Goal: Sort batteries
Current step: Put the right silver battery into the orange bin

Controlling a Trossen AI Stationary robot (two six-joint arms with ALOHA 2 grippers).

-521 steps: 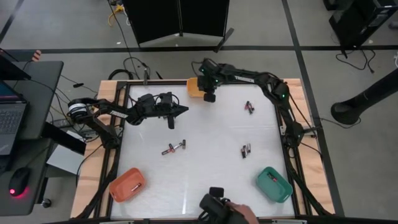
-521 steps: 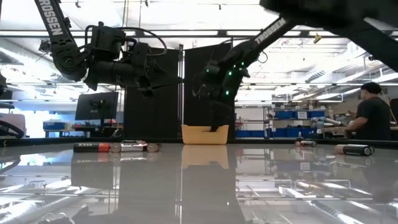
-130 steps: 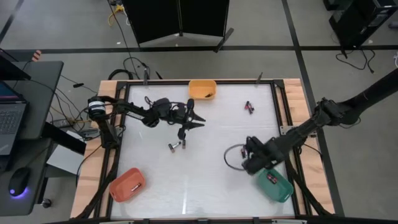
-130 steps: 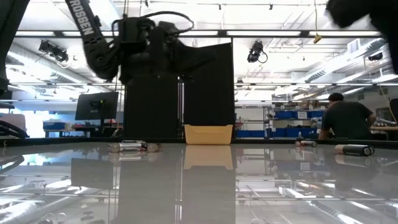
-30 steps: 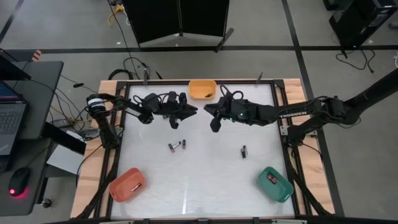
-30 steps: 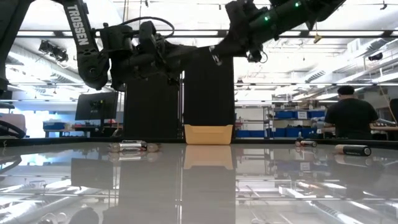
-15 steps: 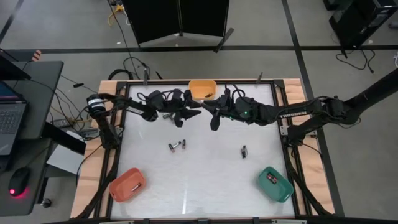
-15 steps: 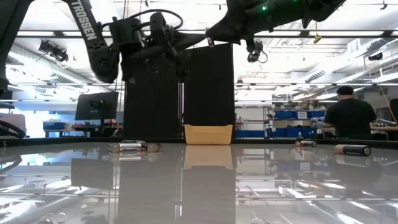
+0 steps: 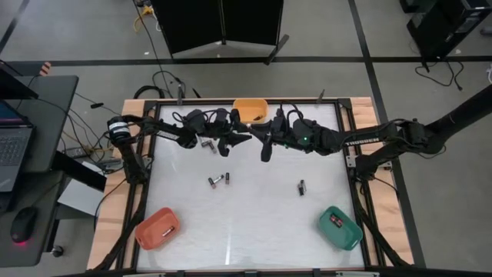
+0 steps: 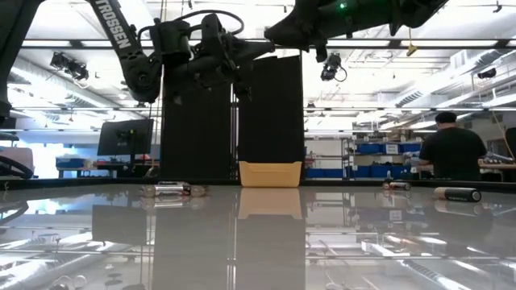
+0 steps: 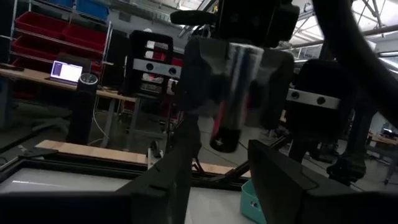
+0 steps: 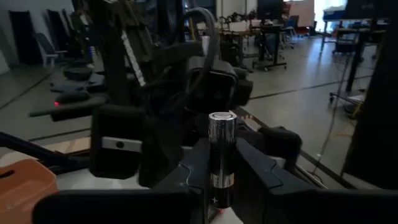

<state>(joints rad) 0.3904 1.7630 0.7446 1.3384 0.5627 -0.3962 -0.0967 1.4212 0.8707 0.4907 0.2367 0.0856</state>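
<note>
Above the counter's point(image 9: 192, 223) far centre, the right tool point(image 12: 222, 163) grips a battery point(image 12: 222, 155) facing the open left tool point(image 11: 217, 163); misalignment could drop it.

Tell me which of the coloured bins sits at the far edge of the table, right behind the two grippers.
The yellow-orange bin. It sits at the far edge, just behind where the left gripper and right gripper meet. The orange-red bin and green bin sit at the near corners.

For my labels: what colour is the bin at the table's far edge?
Yellow-orange plastic bin, clearest in the high view.
</note>
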